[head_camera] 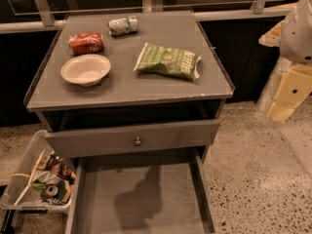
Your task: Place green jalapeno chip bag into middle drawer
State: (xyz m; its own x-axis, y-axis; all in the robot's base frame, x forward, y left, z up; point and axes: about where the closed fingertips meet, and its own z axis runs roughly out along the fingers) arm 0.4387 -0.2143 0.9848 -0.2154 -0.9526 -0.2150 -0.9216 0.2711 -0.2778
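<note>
Bag: green jalapeno chip bag [168, 61] lies flat on the cabinet top [146, 87]
Gripper: gripper [286, 97] at 3 o'clock, off the cabinet — open and empty
Bag from gripper: 10 o'clock, well apart
Drawer: middle drawer [141, 199] open at 6 o'clock

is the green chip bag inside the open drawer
No, the green jalapeno chip bag lies on the cabinet top, the middle drawer is bare, and the gripper hangs off to the right.
</note>
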